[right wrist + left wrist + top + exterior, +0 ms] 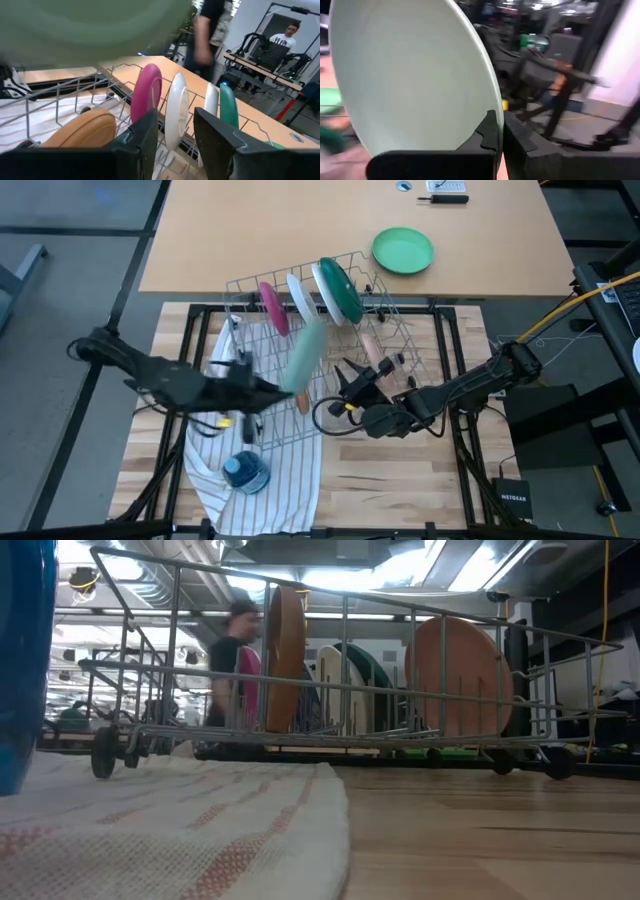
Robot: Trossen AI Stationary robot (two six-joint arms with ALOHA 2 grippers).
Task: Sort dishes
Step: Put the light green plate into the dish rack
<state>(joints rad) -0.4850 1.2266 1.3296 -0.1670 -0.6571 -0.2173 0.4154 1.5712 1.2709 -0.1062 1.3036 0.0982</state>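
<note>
both arms are dark, nearly black, built of slim tubular links joined by bulkier rounded joints. the left arm (165,380) carries a small yellow spot near its wrist. the right arm (455,390) has a black cable looping beside its wrist and a yellow spot there too, perhaps a label. its fingers (215,142) are flat matte-black blades with angular stepped edges.

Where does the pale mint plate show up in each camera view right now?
High view: pale mint plate, blurred, over the wire rack's middle, held on edge by the left tool.
Low view: I can't pick it out.
Left wrist view: fills the upper left, clamped between the tool's fingers.
Right wrist view: the blurred green shape along the top.
Shared landmark: the magenta plate standing in the rack.
</note>
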